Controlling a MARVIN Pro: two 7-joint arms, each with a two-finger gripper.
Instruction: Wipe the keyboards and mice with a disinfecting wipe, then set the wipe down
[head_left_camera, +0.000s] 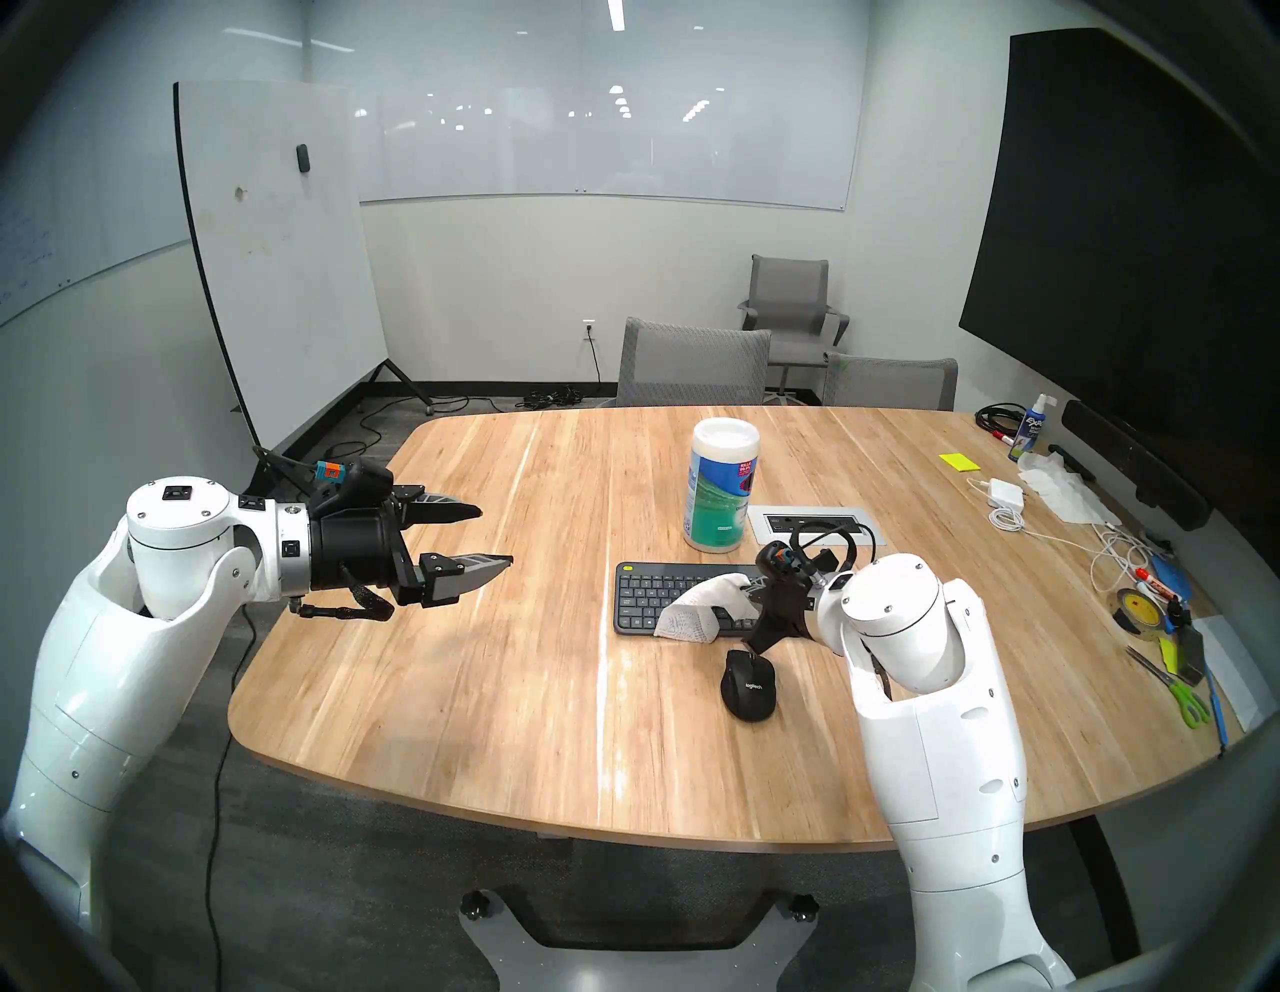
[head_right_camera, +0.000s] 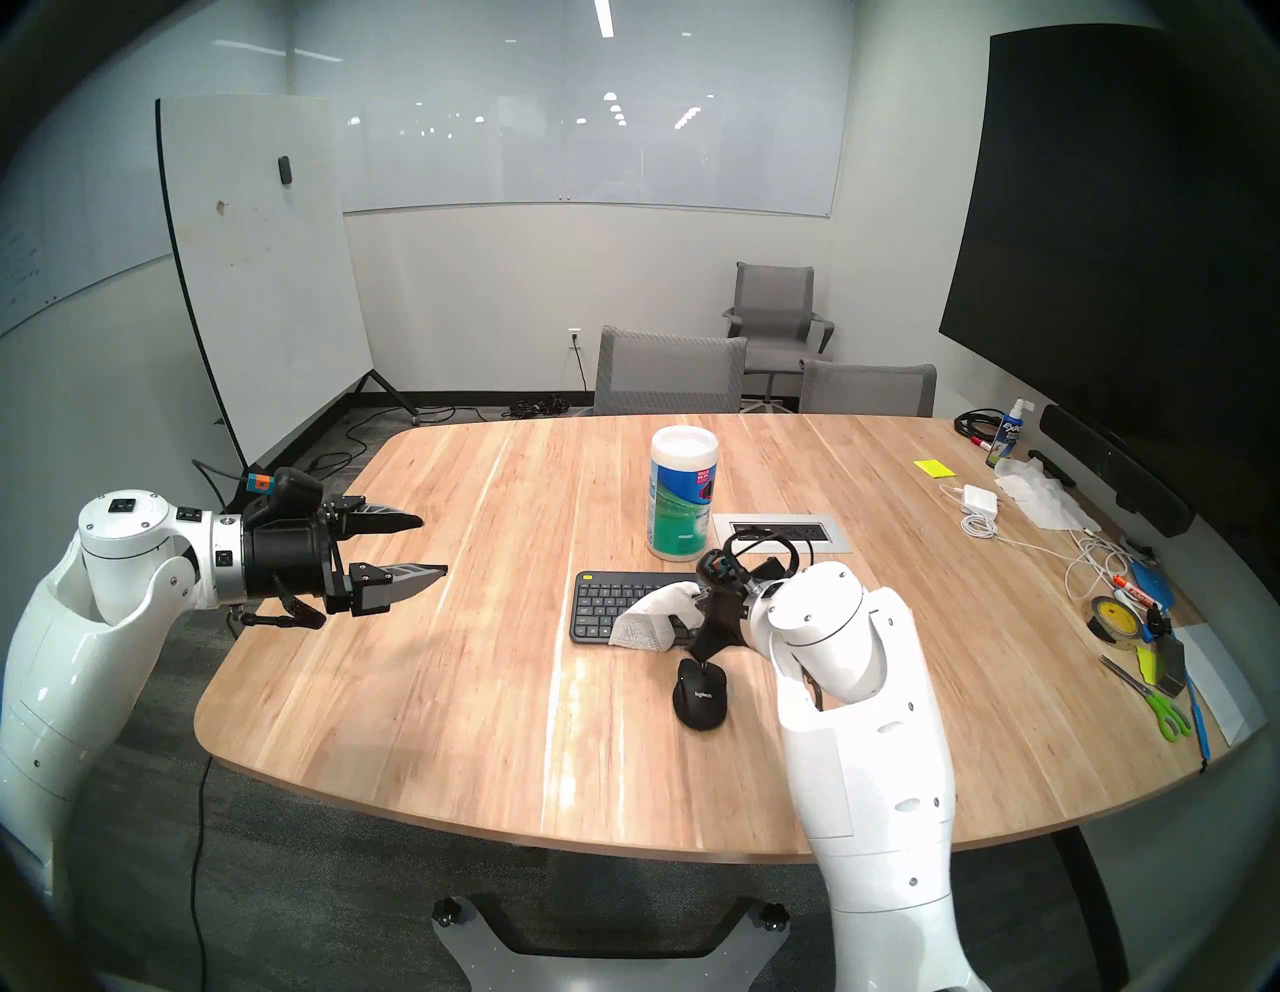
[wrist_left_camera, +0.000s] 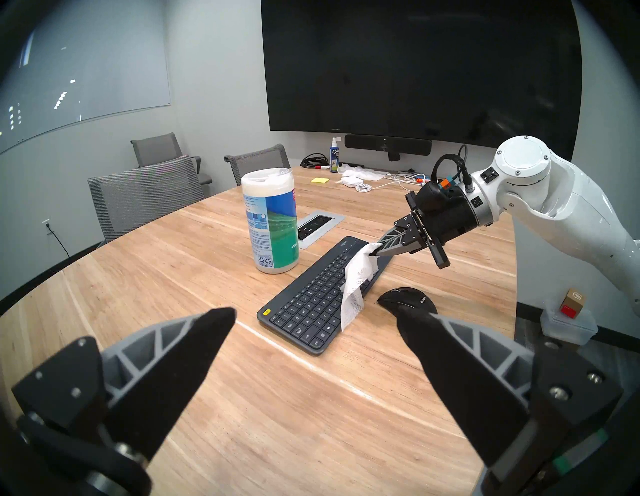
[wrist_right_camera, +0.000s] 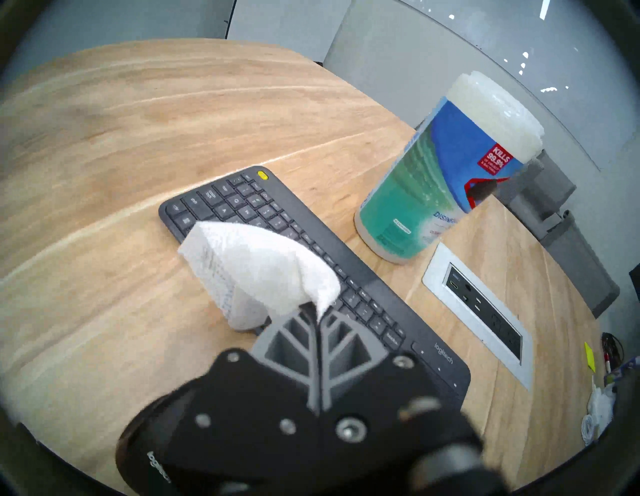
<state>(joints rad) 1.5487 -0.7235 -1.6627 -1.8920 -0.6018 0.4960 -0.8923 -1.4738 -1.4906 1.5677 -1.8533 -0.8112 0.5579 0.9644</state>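
White and soft, the disinfecting wipe (head_left_camera: 699, 606) hangs over the keyboard (head_left_camera: 644, 603) in the head view, pinched by the right gripper (head_left_camera: 751, 589); the mouse (head_left_camera: 748, 684) lies just beside. From the left wrist, the left gripper (wrist_left_camera: 315, 318) is spread and empty. The right wrist view shows the jaws clenched on one corner. I think the wipe is light and limp, so a corner hold is enough.

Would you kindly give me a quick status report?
Right gripper shut on wipe, draped over keyboard. Left gripper open, empty. Mouse beside keyboard; nothing obstructing.
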